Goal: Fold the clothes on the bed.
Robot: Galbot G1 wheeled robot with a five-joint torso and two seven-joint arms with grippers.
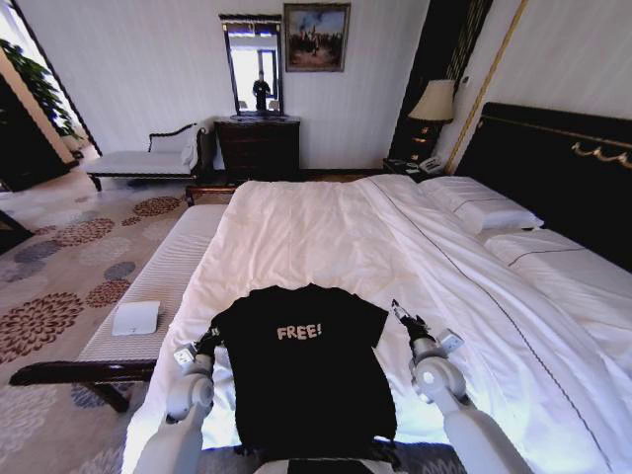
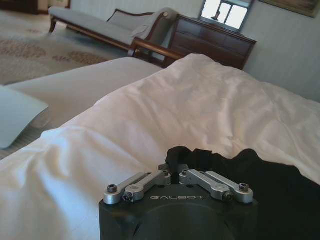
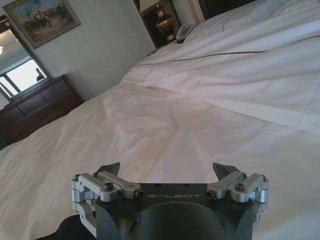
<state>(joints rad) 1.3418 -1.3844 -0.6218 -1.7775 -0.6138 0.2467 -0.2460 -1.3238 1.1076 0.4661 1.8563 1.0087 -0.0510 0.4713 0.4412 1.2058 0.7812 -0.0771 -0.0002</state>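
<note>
Left pincer [image 2: 176, 172] clamped on one black T-shirt [image 1: 301, 370]; right pincer [image 3: 167, 172] spread wide, empty.

My left gripper [image 2: 177, 176] has brushed-metal links on matt black housing, beside the soft matt black T-shirt [image 1: 301, 370] on the bed [image 1: 326, 232] with its smooth white cotton.

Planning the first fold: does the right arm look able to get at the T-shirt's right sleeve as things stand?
Probably yes. The right tool hovers open beside the T-shirt, near that sleeve, with bare duvet between them.
</note>
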